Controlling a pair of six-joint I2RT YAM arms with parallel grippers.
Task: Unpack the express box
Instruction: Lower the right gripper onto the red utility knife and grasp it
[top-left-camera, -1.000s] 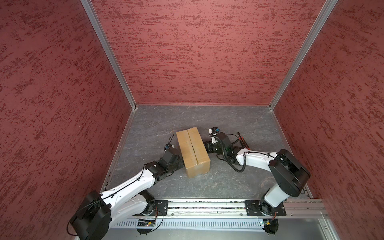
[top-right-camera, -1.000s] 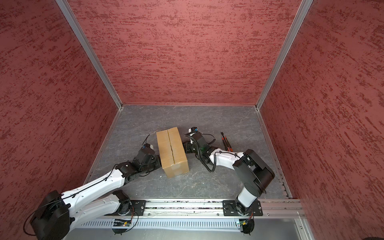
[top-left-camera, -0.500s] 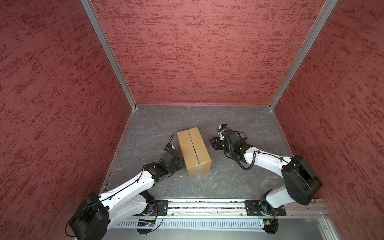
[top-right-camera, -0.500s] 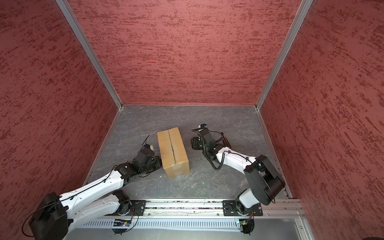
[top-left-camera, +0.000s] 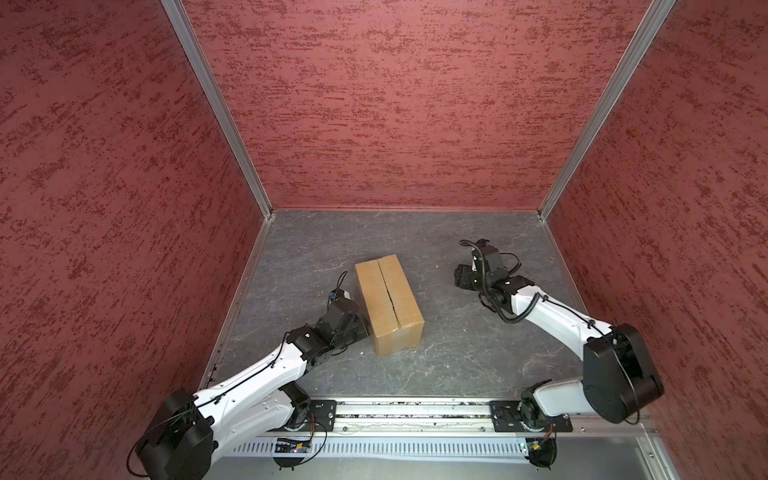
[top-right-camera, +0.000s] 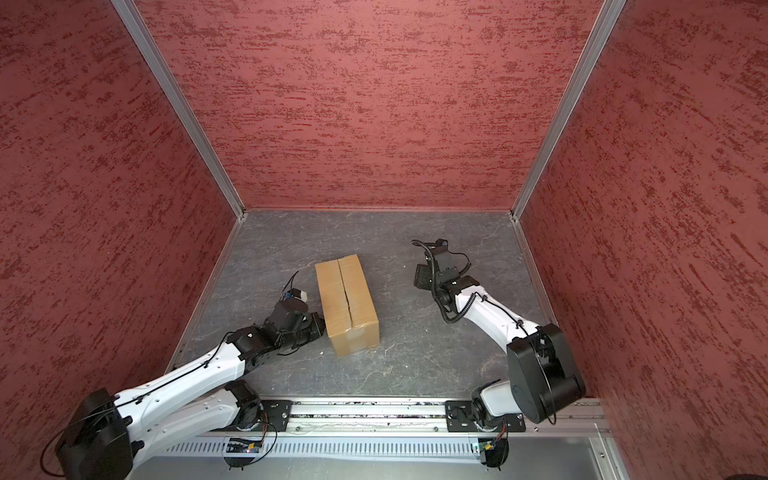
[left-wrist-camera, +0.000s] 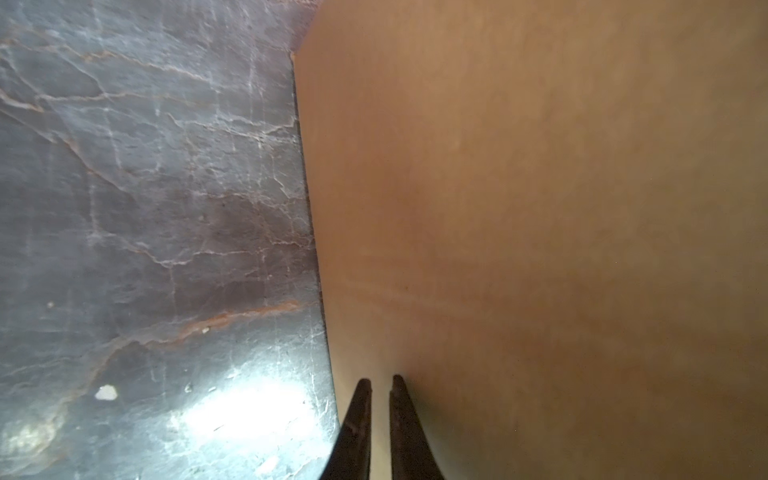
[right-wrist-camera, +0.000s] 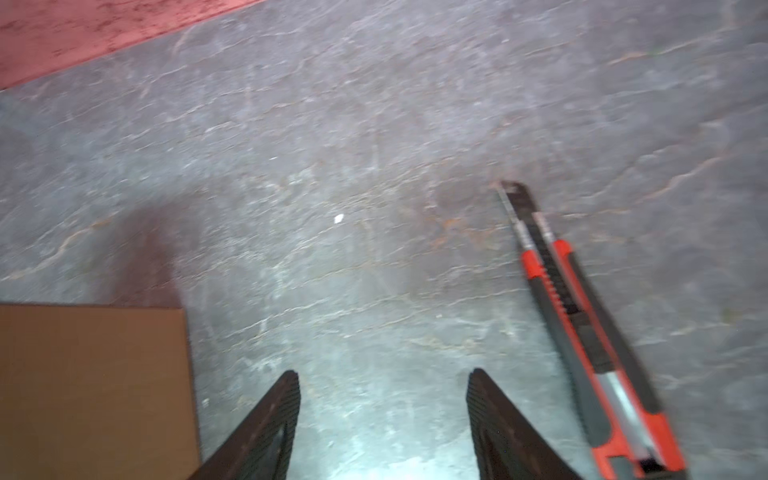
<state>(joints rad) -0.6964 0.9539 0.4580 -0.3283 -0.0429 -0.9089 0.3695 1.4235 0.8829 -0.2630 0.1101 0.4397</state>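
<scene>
Your left gripper (left-wrist-camera: 380, 384) is clenched. In the left wrist view its two dark jaws stand almost together, with only a thin slit between them and nothing caught in it. Their tips sit right at the plain brown side of the express box (left-wrist-camera: 540, 208) and look to be touching it, close to the edge where that side meets the table (left-wrist-camera: 145, 208). In both top views this gripper lies low against the box's left long side, towards the end nearest the robot base.

Your right gripper (right-wrist-camera: 382, 378) is released. Its jaws stand wide apart with bare table between them, and it holds nothing. A red-and-black utility knife (right-wrist-camera: 582, 324) lies flat on the table just beside one jaw. The view is blurred, but the two appear apart. A corner of the box shows on the other side, also clear of the jaws. In both top views this gripper is well to the right of the box, with open table between them.

The express box sits near the middle of the grey, stone-patterned table. Its long side runs away from the base, slightly turned. Its top flaps lie flat, with a dark line along the centre seam. Red textured walls (top-left-camera: 395, 104) enclose the table on three sides.
</scene>
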